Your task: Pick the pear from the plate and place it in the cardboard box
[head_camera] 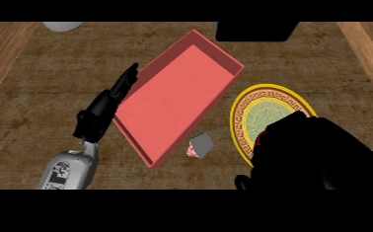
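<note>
Left hand: fingers straight, lying along the red box's left wall.
Right hand: over the plate; fingers' state unclear.
Pear: hidden.
Small grey object: on the surface between box and plate.

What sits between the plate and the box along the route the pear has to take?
A small grey-and-red object lies on the counter in the gap between the plate and the box, near their lower ends. Higher up, the gap looks bare. The right hand covers the plate's lower part, and the pear is not visible.
</note>
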### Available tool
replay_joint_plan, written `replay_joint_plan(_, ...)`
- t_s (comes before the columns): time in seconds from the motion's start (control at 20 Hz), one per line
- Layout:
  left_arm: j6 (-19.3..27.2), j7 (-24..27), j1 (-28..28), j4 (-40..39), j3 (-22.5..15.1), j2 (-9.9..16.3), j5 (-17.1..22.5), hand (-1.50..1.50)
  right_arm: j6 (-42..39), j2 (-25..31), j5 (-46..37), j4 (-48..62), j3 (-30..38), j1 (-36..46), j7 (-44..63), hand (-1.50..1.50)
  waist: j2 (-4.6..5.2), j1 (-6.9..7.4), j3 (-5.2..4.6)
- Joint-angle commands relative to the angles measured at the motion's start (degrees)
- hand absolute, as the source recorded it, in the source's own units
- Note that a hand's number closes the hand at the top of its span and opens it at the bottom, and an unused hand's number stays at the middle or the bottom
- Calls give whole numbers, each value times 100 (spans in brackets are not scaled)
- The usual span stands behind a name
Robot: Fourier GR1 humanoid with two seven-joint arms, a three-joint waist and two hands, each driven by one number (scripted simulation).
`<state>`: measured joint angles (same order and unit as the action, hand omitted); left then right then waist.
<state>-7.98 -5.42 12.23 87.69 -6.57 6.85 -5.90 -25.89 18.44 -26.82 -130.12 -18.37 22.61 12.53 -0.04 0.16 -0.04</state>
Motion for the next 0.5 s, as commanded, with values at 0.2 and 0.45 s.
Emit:
replay_joint_plan(0.2, -118, 52, -297, 156, -97, -38, -112, 0, -166, -898, 76, 1420, 280, 1511, 586, 150, 2, 38, 2)
replay_joint_plan(0.45, 102, 139, -52, -62, -81, -264, -277, 0, 129, -1263, -236, 2077, 396, 1811, 375, 150, 4, 14, 3)
